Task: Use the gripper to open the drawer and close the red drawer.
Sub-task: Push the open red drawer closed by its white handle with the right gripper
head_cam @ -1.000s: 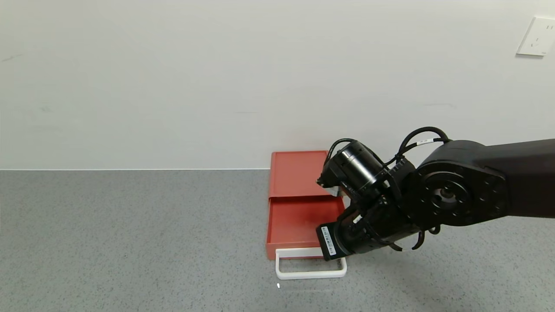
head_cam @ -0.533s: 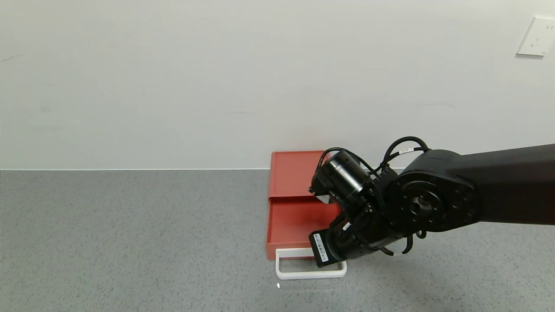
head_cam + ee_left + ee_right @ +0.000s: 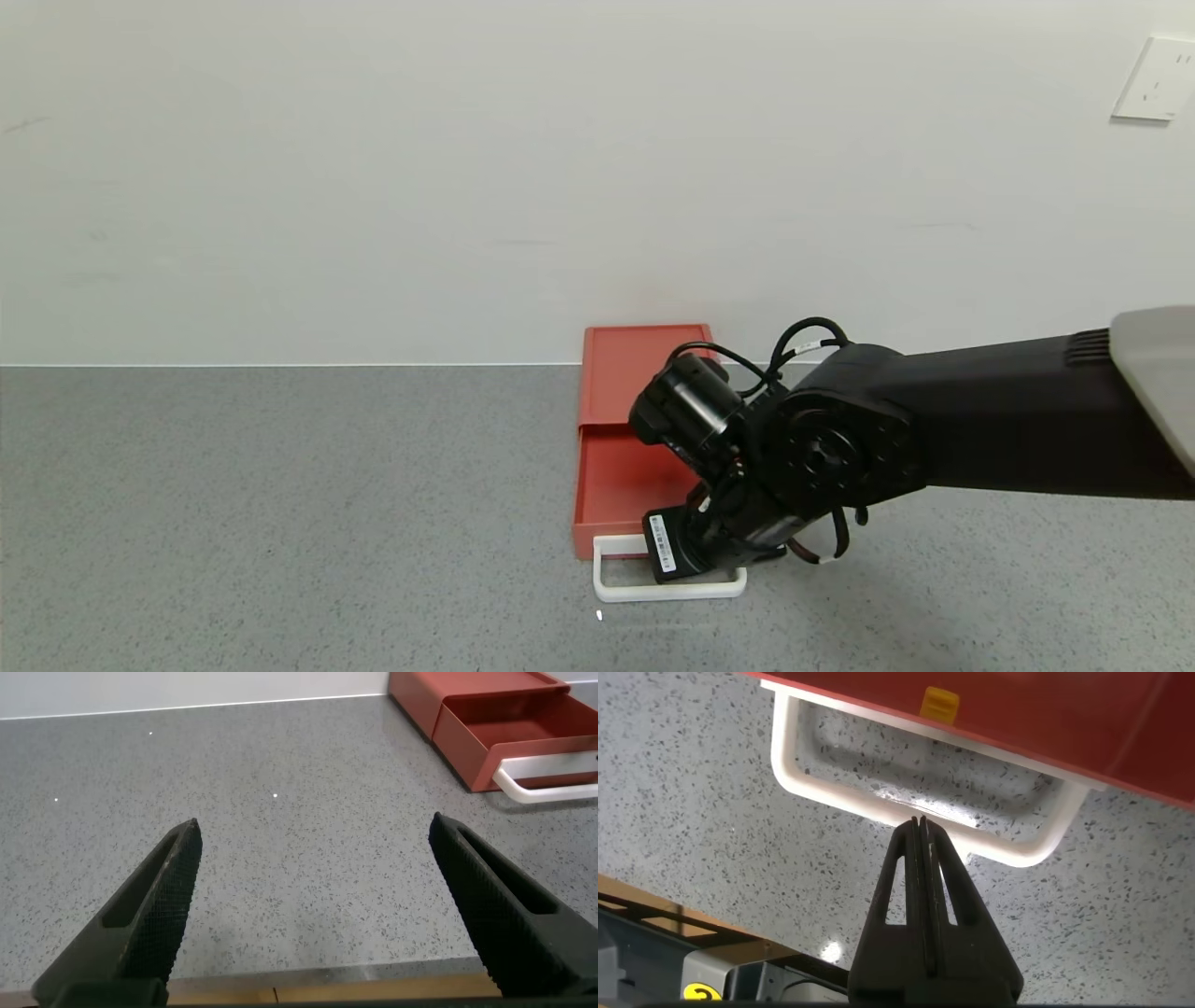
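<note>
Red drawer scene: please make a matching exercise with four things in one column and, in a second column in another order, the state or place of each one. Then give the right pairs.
Things:
1. drawer tray
2. white handle
3. right gripper
4. left gripper

States or places:
A. fingers wide apart, over bare grey table, away from the drawer
B. slid out from the red case
C. fingers pressed together, tip at the handle's outer bar
D. a rectangular loop sticking out from the tray's front

Pairs: 1-B, 2-D, 3-C, 4-A
</note>
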You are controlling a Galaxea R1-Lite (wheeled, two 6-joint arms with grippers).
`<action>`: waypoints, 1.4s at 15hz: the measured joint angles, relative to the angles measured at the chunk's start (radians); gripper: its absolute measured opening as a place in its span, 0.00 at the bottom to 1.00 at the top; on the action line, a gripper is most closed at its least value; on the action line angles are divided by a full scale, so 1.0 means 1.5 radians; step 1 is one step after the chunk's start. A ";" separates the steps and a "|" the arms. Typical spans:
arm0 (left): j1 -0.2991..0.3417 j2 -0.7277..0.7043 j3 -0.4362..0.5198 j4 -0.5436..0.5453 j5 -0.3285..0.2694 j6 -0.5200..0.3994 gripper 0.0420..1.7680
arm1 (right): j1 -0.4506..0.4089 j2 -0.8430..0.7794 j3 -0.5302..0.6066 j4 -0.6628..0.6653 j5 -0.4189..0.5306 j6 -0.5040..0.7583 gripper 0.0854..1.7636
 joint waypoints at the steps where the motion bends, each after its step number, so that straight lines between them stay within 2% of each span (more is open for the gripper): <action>1: 0.000 0.000 0.000 0.000 0.000 0.000 0.99 | 0.000 0.008 -0.010 0.002 -0.001 0.006 0.02; 21: 0.000 0.000 0.000 0.000 0.000 0.000 0.99 | -0.004 0.082 -0.085 0.004 -0.046 0.023 0.02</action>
